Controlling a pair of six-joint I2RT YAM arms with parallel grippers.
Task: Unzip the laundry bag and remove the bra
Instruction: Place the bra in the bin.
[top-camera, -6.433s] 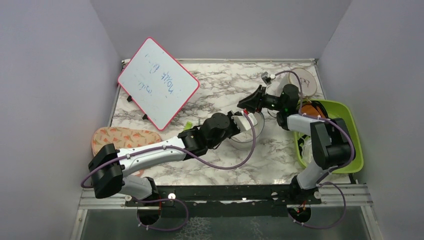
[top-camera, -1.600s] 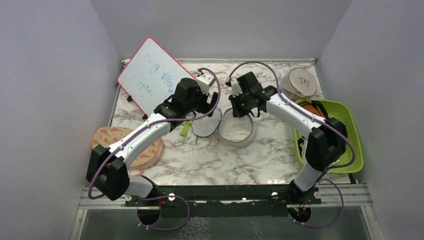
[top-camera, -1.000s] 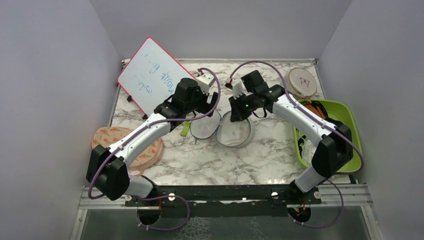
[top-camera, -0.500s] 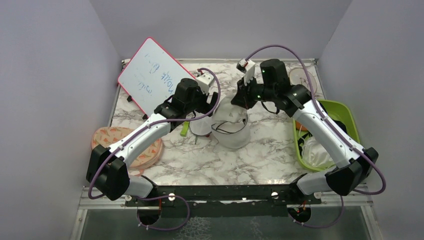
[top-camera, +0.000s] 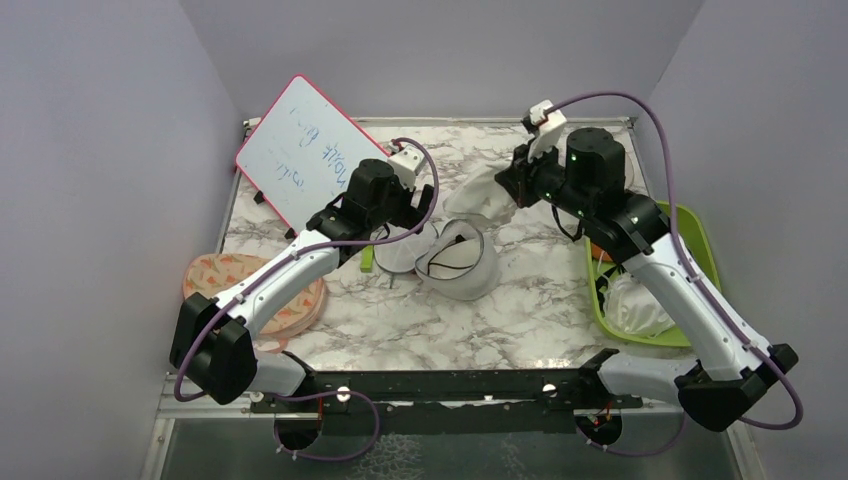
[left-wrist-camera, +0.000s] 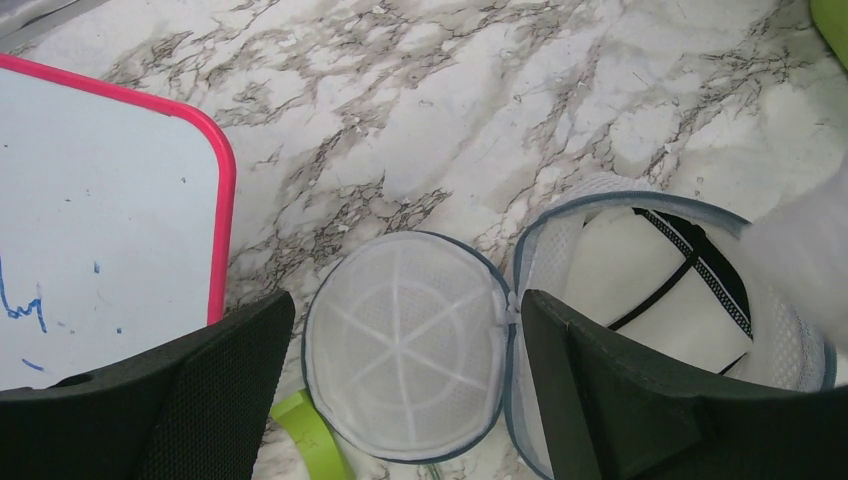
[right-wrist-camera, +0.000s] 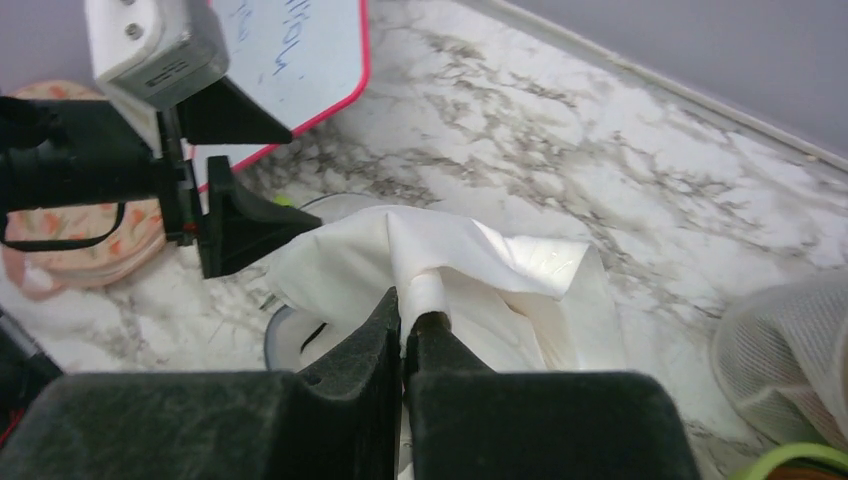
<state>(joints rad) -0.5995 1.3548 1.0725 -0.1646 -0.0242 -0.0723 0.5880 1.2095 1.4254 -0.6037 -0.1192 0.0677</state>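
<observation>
Fingers of the right arm (top-camera: 510, 181) are clamped on one white bra (top-camera: 475, 192), held in the air just behind the laundry bag (top-camera: 458, 262) and out of it. From above, the one bag lies unzipped on the marble table (top-camera: 520, 300), its two round halves side by side: a flat lid on the left, a deeper bowl on the right with a black band (top-camera: 449, 262) inside. The left arm's fingers (top-camera: 403, 218) hover over the lid. One whiteboard (top-camera: 315, 165) with a pink rim leans at the back left. One peach patterned pad (top-camera: 250, 285) lies at the left edge, one small green piece (top-camera: 367, 258) beside the lid, and one green bin (top-camera: 712, 262) at the right holds a white cloth (top-camera: 635, 305).

From the left wrist, the two fingers (left-wrist-camera: 240, 395) stand wide apart, gripping nothing. Between them shows the lid of the bag with its spoke pattern, and behind and beyond the right finger the bowl (left-wrist-camera: 620, 280) touching it at the hinge. A white blur at the right edge is too soft to name.

From the right wrist, the two fingers (right-wrist-camera: 405, 335) are pressed together on a fold of the bra (right-wrist-camera: 480, 265), which drapes below them. The other arm's fingers (right-wrist-camera: 235, 235) point in from the left. One mesh case (right-wrist-camera: 790, 345) sits at the lower right.
</observation>
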